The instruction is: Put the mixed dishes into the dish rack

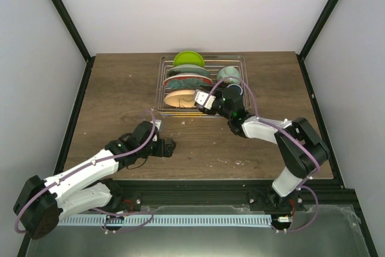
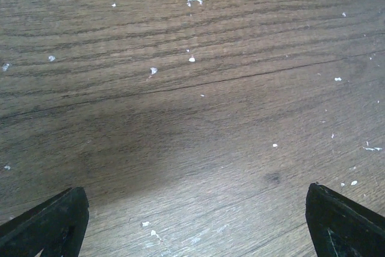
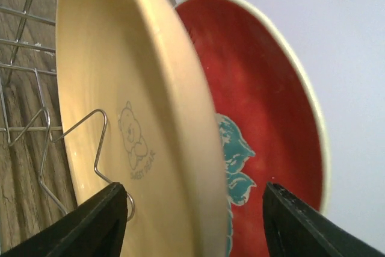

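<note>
Dark fingers (image 3: 90,221) of the right gripper (image 3: 192,192) fill the bottom corners of the wrist view, standing partly apart astride the rim of the peach plate (image 3: 120,88). Neither pad visibly presses it, so the gripper looks open and holds nothing. That plate stands on edge in the rack (image 1: 162,82), a wire divider (image 3: 99,142) crossing its face beside a small printed bear. The red plate (image 3: 258,118) with its teal flowers stands just behind it at two o'clock. From above, the rack sits at twelve o'clock on the table (image 1: 120,88). Its plates run in a row, peach at the six o'clock end, red next, and the lime plate (image 1: 188,58) at twelve. The bowl (image 1: 228,74) and the mug (image 1: 233,90) lie on the three o'clock side, the mug partly hidden by the arm. All the dishes appear loaded. I judge the plates stiff, fairly light and slick-surfaced (the bear print suggests children's ware, perhaps plastic, though that cannot be told). A pinch across the upper rim between dividers would be the sure hold, and a sideways nudge could tip one plate against its neighbour. At seven o'clock from the rack, the left gripper (image 1: 170,147) hangs low over bare, crumb-flecked wood, jaws fully spread and empty.
</note>
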You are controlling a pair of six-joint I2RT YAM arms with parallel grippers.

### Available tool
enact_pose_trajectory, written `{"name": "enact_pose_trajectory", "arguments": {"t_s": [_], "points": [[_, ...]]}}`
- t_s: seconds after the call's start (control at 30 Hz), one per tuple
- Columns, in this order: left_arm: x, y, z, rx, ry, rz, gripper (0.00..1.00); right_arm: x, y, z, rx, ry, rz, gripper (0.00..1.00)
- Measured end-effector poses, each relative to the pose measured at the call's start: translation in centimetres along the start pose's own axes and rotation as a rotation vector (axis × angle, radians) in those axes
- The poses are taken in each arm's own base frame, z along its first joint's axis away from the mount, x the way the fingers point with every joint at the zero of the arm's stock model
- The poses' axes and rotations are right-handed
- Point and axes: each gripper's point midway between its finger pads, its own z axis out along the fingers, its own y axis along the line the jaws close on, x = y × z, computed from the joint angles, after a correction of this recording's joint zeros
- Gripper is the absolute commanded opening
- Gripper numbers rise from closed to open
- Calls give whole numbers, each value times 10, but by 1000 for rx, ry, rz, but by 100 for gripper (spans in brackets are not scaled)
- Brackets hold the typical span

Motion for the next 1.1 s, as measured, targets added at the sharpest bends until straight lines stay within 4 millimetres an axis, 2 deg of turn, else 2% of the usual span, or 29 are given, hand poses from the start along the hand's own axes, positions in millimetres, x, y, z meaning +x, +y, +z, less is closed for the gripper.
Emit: {"name": "enact_pose_trajectory", "arguments": {"t_s": [0.17, 0.3, 0.4, 0.53, 0.63, 0.73, 0.87, 0.93, 1.0, 1.1], "points": [[0, -1, 0, 4, -1, 0, 100, -17, -2, -17, 17, -4, 1, 84], [-5, -2, 0, 8, -11, 1, 100, -42, 12, -35, 14, -19, 26, 100], [-11, -10, 0, 32, -15, 15, 100, -51, 23, -48, -1, -23, 98, 100], [-27, -24, -7, 84, -45, 27, 100, -46, 11, -60, 42, 35, 269, 100], [-41, -31, -14, 121, -73, 19, 100, -32, -1, -63, 71, 117, 418, 100], [-51, -32, -17, 144, -90, 2, 100, -6, -21, -75, 122, 201, 605, 100], [-64, -21, -22, 134, -108, -39, 100, 50, -70, -119, 297, 300, 864, 100], [-74, -14, -27, 120, -129, -63, 100, 77, -97, -151, 418, 330, 981, 100], [-82, -9, -34, 110, -155, -80, 100, 94, -116, -180, 525, 342, 1064, 100], [-83, -8, -47, 114, -182, -85, 100, 103, -124, -205, 605, 328, 1132, 100]]}}
